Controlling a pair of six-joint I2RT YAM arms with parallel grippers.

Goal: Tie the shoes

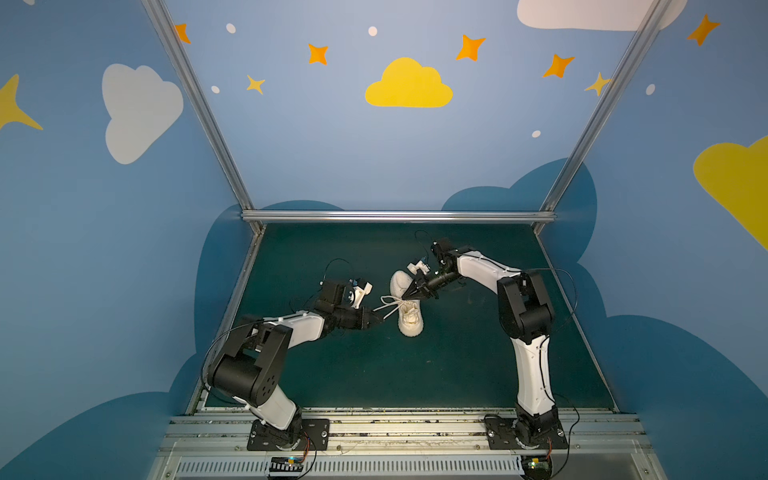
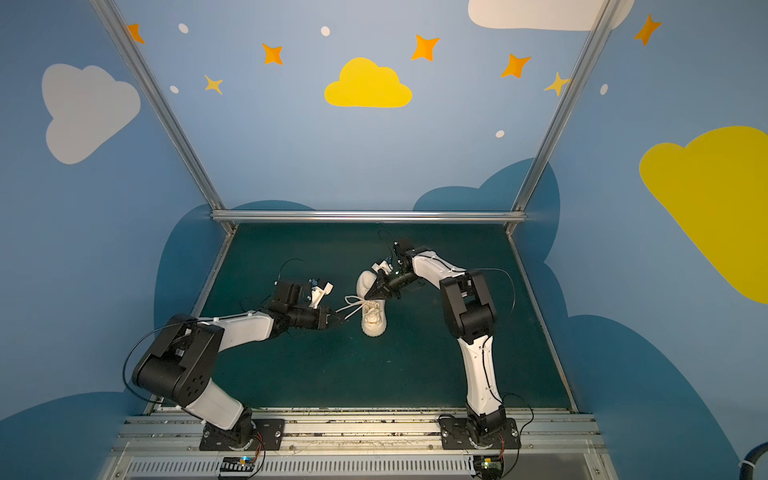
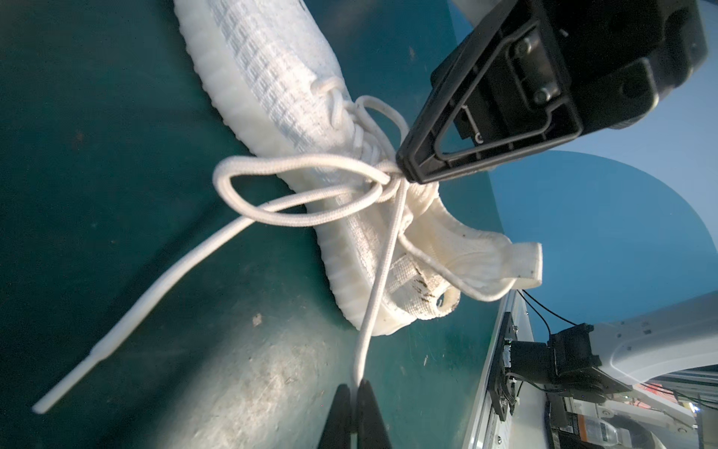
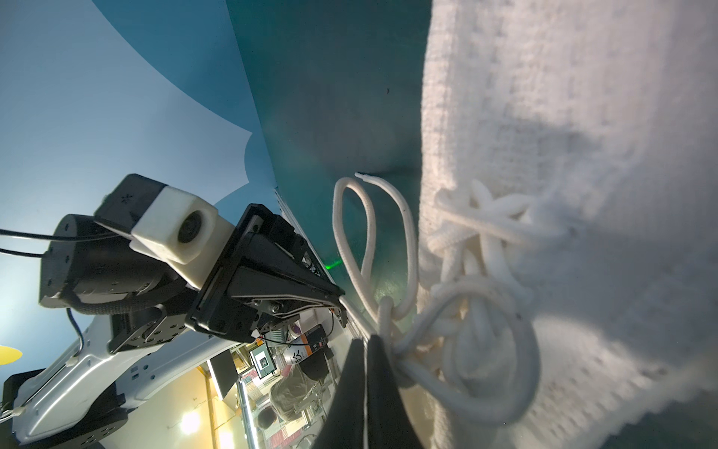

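Left tool (image 3: 354,388) pinches a taut lace (image 3: 382,268), right tool (image 3: 406,173) pinches the knot (image 3: 388,179) mid-frame. Overpull and the loop (image 3: 233,186) collapses or the sneaker (image 3: 272,77) drags.

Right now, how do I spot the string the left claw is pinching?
Find the green table, then the white shoe in its middle. From the knot one lace runs straight into the left gripper; beside it a loop and a loose end lie slack.

lab booth: aluminium frame (image 1: 399,216), mural walls (image 1: 332,145)
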